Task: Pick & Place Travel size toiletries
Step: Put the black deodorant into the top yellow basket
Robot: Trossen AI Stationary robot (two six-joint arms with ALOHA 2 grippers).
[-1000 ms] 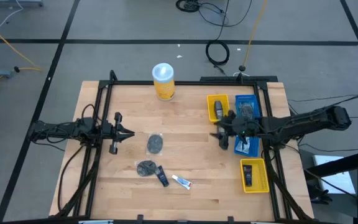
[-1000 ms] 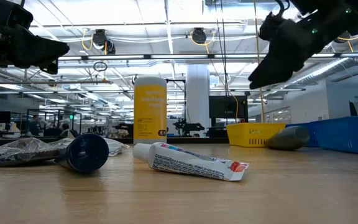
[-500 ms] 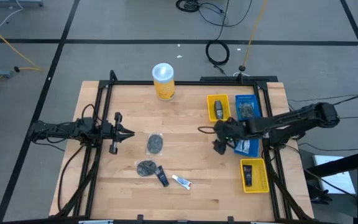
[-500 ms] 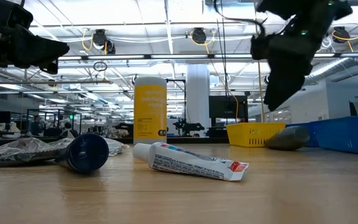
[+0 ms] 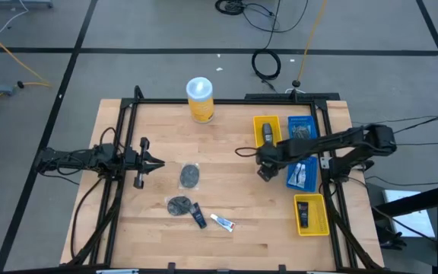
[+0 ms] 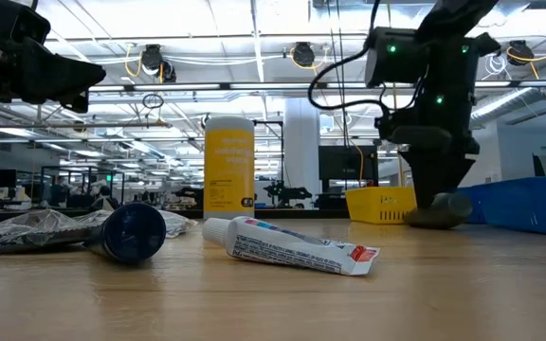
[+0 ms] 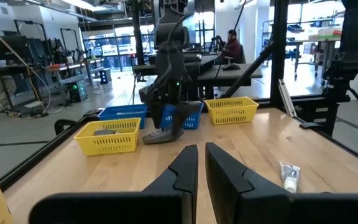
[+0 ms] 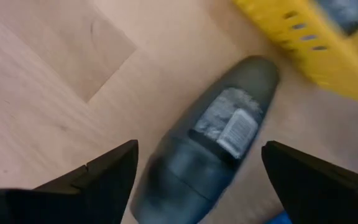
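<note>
Comparing with a second ago, I see my right arm has turned its claw to point downward, and the right claw [image 5: 263, 172] has dropped from high over the blue tray [image 5: 301, 129] to just above the wood beside the yellow tray [image 5: 256, 122]. Its fingers have gone from partly parted to spread wide. Everything else on the bench [image 5: 226, 236] sits where it did.

The left claw [image 5: 158, 161] waits near the left edge, fingers pressed together on nothing.

By size: the tall yellow canister [image 5: 200, 100] stands at the far edge. Two trays, yellow and blue, sit side by side at the far right corner, a second blue tray [image 5: 304, 177] lies nearer along the right edge, and another yellow tray [image 5: 318, 226] sits near the right front corner.

A dark round pouch [image 5: 190, 176] lies mid-bench, a second pouch [image 5: 177, 205] nearer the front, with a dark-blue bottle [image 5: 196, 216] touching it and a white tube [image 5: 222, 222] just beside that.

The grey oval piece [image 8: 210, 146] lies flat on the wood next to the yellow tray's wall, directly beneath the right claw, between the two spread fingers [image 8: 101, 171] and untouched by either.
</note>
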